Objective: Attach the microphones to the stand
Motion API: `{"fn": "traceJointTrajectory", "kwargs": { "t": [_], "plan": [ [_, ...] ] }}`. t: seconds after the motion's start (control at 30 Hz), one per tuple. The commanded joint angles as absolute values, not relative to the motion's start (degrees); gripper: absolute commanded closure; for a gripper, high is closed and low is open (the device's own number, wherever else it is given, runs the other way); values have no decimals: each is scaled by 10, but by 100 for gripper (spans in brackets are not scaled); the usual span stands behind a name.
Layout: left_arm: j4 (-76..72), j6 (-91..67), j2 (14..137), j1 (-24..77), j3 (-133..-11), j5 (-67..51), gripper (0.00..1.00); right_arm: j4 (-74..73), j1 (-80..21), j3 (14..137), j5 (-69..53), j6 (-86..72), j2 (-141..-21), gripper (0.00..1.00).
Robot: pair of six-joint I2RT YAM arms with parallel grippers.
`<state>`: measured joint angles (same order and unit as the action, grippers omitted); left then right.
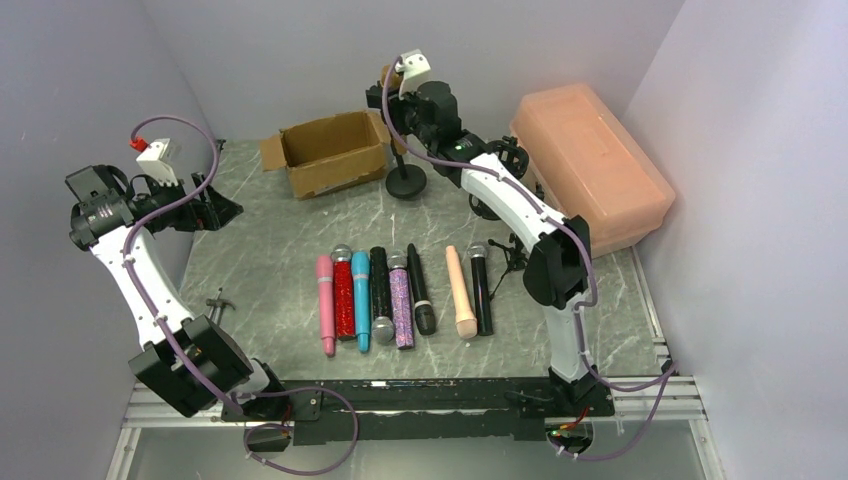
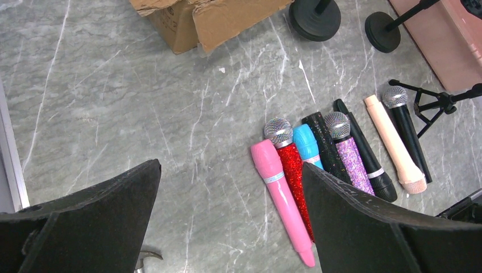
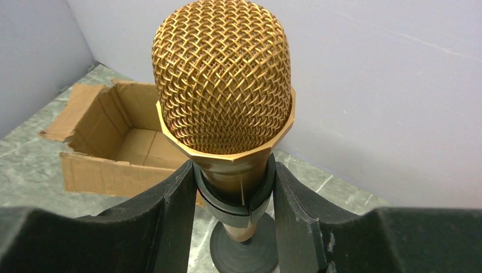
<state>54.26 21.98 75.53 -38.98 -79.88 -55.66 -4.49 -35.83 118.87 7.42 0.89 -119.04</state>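
The right end effector is clamped on the upright gold microphone, seated in the clip at the table's 12 o'clock, while the left end effector, fingers apart, has the row of microphones at 4 o'clock.

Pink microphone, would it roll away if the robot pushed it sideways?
Probably. The pink microphone is round and lies flat on the smooth table, so it may roll toward its bare side. The other way, it should bump the red glitter microphone lying right beside it. It looks stiff and shiny, perhaps slippery.
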Motion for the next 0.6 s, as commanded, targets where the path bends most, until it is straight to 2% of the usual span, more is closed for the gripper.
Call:
{"fn": "traceJointTrajectory", "kwargs": {
  "t": [0.0,0.57],
  "plan": [
    [535,229,740,-391,-795,-582,1,71,-355,1214,114,40,-1187,100],
    [521,217,738,-390,-786,-586,1,138,-333,1222,245,17,-1245,100]
  ]
}}
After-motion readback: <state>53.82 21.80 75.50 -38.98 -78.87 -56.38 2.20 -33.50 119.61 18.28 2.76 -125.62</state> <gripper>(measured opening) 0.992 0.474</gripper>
